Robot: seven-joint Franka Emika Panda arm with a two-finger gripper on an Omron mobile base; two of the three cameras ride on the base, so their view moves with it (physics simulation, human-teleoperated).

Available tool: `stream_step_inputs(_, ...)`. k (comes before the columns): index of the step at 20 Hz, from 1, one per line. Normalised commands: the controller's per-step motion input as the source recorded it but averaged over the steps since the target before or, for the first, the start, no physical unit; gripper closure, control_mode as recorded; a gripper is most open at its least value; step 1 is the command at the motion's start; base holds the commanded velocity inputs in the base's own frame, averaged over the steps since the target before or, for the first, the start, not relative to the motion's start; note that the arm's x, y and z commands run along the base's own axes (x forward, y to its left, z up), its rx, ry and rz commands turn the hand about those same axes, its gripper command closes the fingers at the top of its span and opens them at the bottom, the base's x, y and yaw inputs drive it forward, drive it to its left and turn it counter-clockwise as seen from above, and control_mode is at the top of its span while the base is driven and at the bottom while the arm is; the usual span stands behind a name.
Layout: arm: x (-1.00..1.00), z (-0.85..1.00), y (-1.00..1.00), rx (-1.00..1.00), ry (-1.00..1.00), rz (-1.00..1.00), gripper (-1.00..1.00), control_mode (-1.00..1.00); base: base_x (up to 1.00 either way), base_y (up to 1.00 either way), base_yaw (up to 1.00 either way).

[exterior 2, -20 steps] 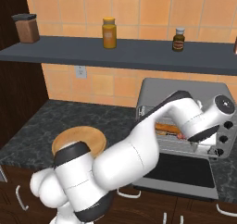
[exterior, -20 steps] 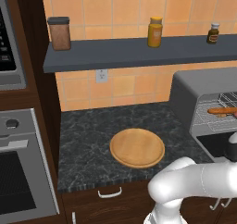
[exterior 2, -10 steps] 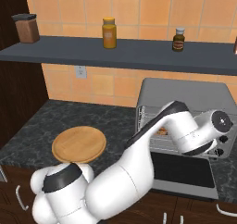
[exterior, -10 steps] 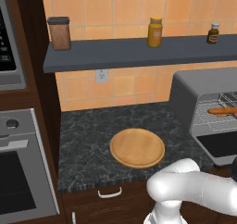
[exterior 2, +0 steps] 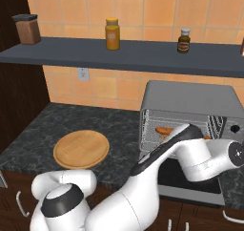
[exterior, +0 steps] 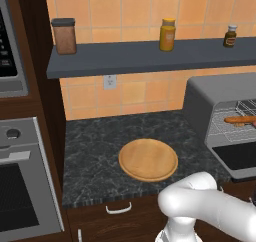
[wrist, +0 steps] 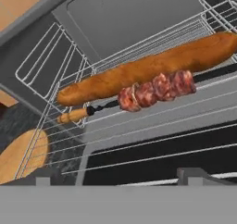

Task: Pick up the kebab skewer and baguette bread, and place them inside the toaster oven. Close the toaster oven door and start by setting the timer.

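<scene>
Hand view, nearest first: finger tips (wrist: 118,176) barely poking up at the bottom edge, set apart with nothing between them, hanging just in front of the toaster oven (exterior 2: 190,101). Beyond them, on the wire rack (wrist: 139,126), the kebab skewer (wrist: 152,91) lying just in front of and against the baguette bread (wrist: 143,70), both resting inside the oven. Compared with a second ago, arm pulled back and lower from the oven mouth in the right base view, so both items judged delivered and released; shutting the toaster oven door (exterior 2: 190,177), now folded down flat, and setting the timer left to do. Both base views clear on the round wooden board (exterior: 148,159) on the counter (exterior: 95,146) left of the oven; right base view alone on the oven's knob (exterior 2: 234,128).
</scene>
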Motion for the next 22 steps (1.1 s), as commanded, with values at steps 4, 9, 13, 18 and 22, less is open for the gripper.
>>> stream_step_inputs(4, 0.00, -0.01, 0.00, -0.14, -0.30, 0.16, -1.00, -1.00, 0.00, 0.00, 0.00)
stream_step_inputs(9, 0.06, -0.09, 0.22, -0.15, -0.13, -0.25, -1.00, -1.00, 0.00, 0.00, 0.00)
stream_step_inputs(13, 0.21, -0.33, 0.45, -0.22, -0.16, -0.32, -1.00, -1.00, 0.00, 0.00, 0.00)
stream_step_inputs(18, 0.10, -0.28, 0.02, -0.18, -0.17, -0.06, -1.00, -1.00, 0.00, 0.00, 0.00)
stream_step_inputs(22, 0.00, -0.04, 0.00, -0.13, -0.08, 0.00, -1.00, -1.00, 0.00, 0.00, 0.00)
